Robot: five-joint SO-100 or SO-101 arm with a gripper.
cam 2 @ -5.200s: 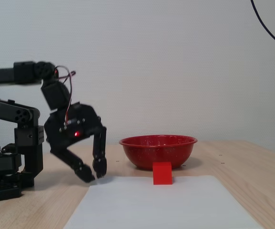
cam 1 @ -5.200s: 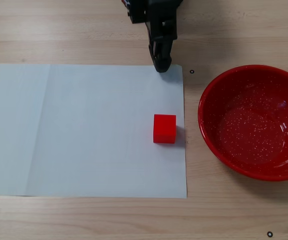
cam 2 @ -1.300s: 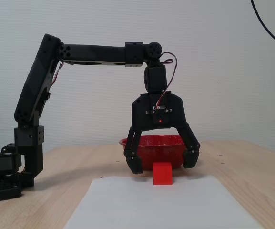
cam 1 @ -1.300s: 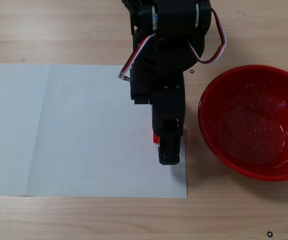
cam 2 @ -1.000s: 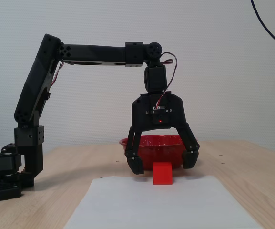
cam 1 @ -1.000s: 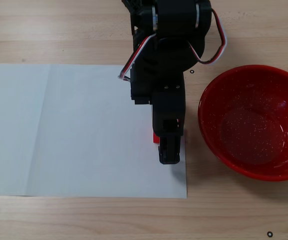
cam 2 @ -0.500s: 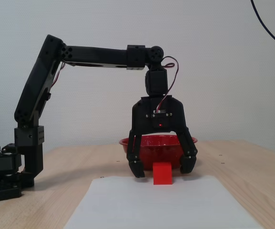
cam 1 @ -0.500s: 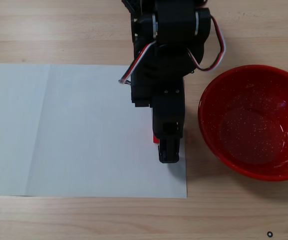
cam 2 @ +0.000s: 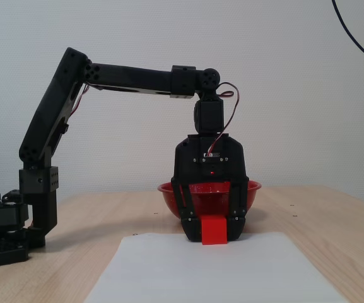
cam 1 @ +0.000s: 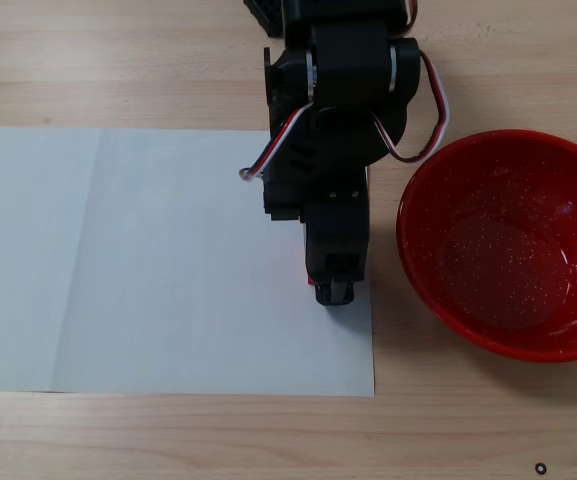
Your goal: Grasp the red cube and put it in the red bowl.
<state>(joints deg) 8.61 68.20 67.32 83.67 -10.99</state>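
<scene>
The red cube (cam 2: 214,230) sits between my gripper's (cam 2: 214,235) two black fingers, which press on both its sides. It is at the level of the white paper (cam 2: 232,271); I cannot tell whether it rests on the sheet or hangs just above it. In the fixed view from above, the gripper (cam 1: 333,292) points straight down over the paper's right part and hides the cube, except for a red sliver (cam 1: 311,283). The red bowl (cam 1: 513,245) stands empty on the table to the right of the gripper, clear of the paper. It also shows behind the gripper (cam 2: 252,189).
The white paper (cam 1: 168,260) lies on the wooden table (cam 1: 118,60). The arm's base (cam 2: 8,227) stands at the left in the side fixed view. A small black ring (cam 1: 539,467) lies near the front edge.
</scene>
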